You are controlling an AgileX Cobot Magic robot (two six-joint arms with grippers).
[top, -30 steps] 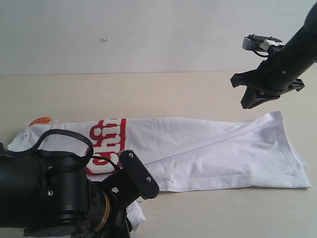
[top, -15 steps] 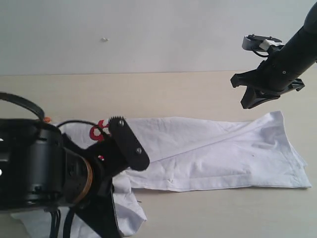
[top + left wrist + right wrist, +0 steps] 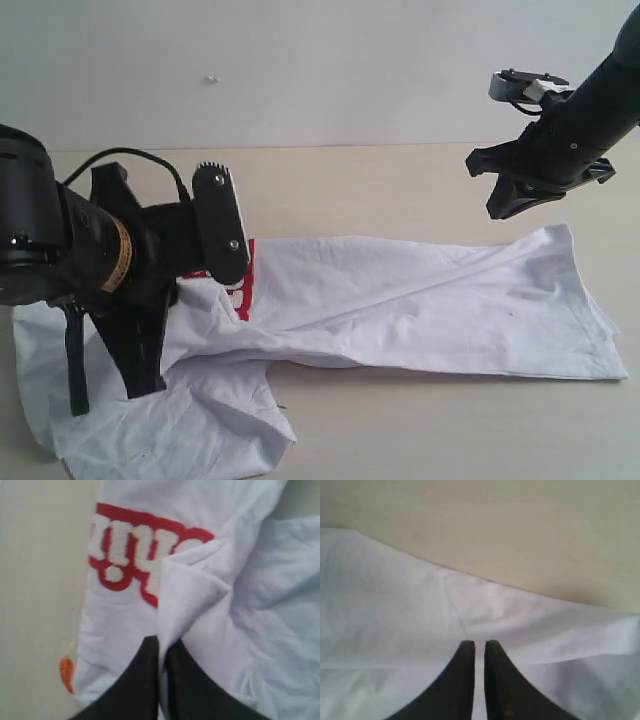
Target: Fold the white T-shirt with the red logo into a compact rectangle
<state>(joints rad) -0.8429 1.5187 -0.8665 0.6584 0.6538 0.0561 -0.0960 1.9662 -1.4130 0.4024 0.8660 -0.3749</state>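
Left arm (image 3: 70,250) has swung up and back from the near-left corner. Its jaws went from part-open to shut and took the collar end along, so loose cloth now spills toward the near-left edge. Right arm (image 3: 570,130) hasn't moved.

State now:
- white T-shirt (image 3: 430,310) lies lengthwise on the worktop (image 3: 350,185). The hem end is flat on the right. The collar end on the left is bunched and partly lifted.
- left jaws: pressed together, pinching a raised ridge of shirt fabric just beside the red logo (image 3: 130,555).
- right jaws: nearly shut with nothing between them, hanging over the hem end.

Handling, my read: light, limp cotton with no stiffness. It will drape, stretch and drag neighbouring layers, and a mid-panel pinch like this one just bunches it. Better to take it at the shoulders or hem corners, and flatten it before any fold.

Views:
- left wrist view shows the pinch itself, the logo lettering and the orange tag (image 3: 66,674). In the exterior view the arm blocks all of that and only a red sliver shows.
- exterior view shows the whole layout and that the right jaws are clear of the cloth.
- right wrist view shows only white fabric and its edge against the worktop. Height can't be read from it.
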